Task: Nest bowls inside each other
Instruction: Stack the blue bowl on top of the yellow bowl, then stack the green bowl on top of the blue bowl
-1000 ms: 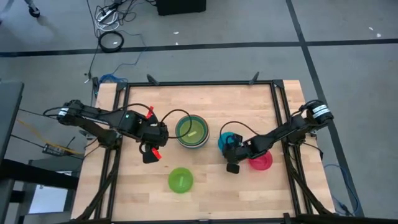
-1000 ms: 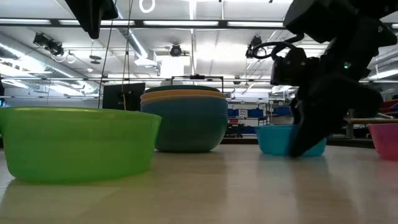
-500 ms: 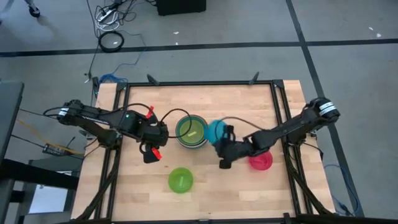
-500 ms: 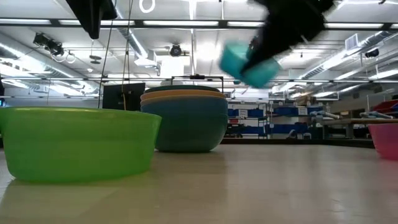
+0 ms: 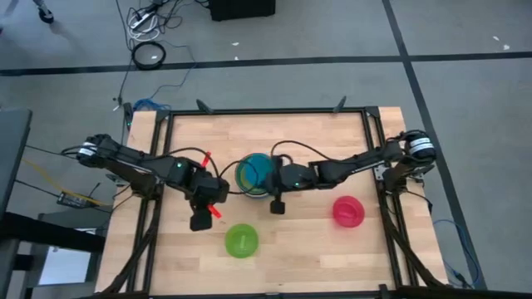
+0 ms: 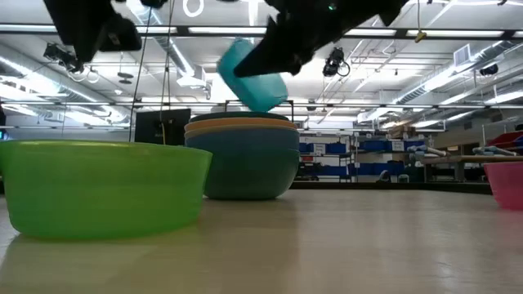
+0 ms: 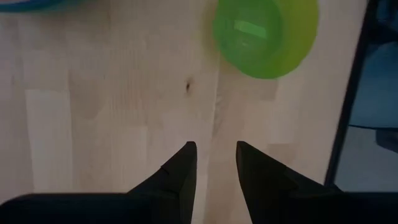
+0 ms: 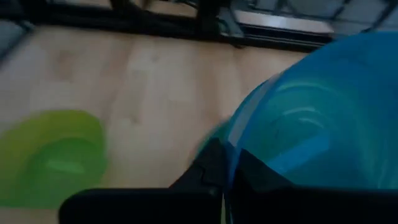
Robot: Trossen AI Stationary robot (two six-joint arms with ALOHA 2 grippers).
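Observation:
A cyan bowl (image 5: 259,169) hangs tilted over the stack of nested bowls (image 5: 240,181) at the table's middle, with my right gripper (image 5: 271,177) shut on it. The low view shows the cyan bowl (image 6: 253,77) just above the stack's top rim (image 6: 245,122). The stack rests on its base. A lime green bowl (image 5: 241,241) sits upright near the front edge. A pink bowl (image 5: 348,211) sits to the right. My left gripper (image 7: 212,155) hangs open over bare wood, left of the stack, with the lime bowl (image 7: 264,34) ahead of it. My right gripper pinches the cyan bowl's rim (image 8: 235,149), one finger (image 8: 211,165) outside the wall and one inside. The fingers come from the table's right, slanting downward. The bowl is lifted clear and tilted, its lower edge (image 6: 260,104) close above the stack; I cannot tell whether it touches.
Black frame rails (image 5: 370,149) run along the table's edges. Bare wood lies between the lime bowl and the pink bowl (image 6: 507,184). The right arm (image 5: 349,166) reaches across the table's right half toward the stack.
My right gripper has lifted the cyan bowl off the table beside the pink bowl and carried it up and toward the table's left, to above the stack; the bowl has tipped on the way. My left gripper has sunk a little and tipped further downward.

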